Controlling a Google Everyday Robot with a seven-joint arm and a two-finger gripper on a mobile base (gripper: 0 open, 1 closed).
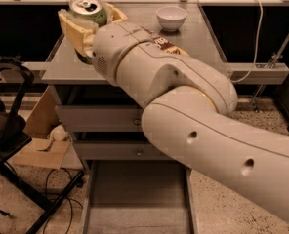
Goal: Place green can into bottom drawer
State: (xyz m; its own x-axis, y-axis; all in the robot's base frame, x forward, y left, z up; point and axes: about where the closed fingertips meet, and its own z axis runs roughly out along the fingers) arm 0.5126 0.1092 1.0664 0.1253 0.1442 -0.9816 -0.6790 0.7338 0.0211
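My gripper point(88, 26) is at the upper left, above the left part of the grey cabinet top point(61, 62). Its cream fingers point(71, 28) are shut on the green can point(88, 11), which stands upright with its silver top and pull tab showing. The bottom drawer point(134, 204) is pulled open at the bottom of the view, its flat grey floor bare. My white arm crosses the frame from the lower right and hides much of the cabinet front.
A white bowl point(171, 17) stands at the back of the cabinet top. A snack bag point(165, 45) peeks out behind my arm. Two upper drawers point(98, 118) are closed. A cardboard box point(39, 140) and a black chair point(5, 126) sit at the left.
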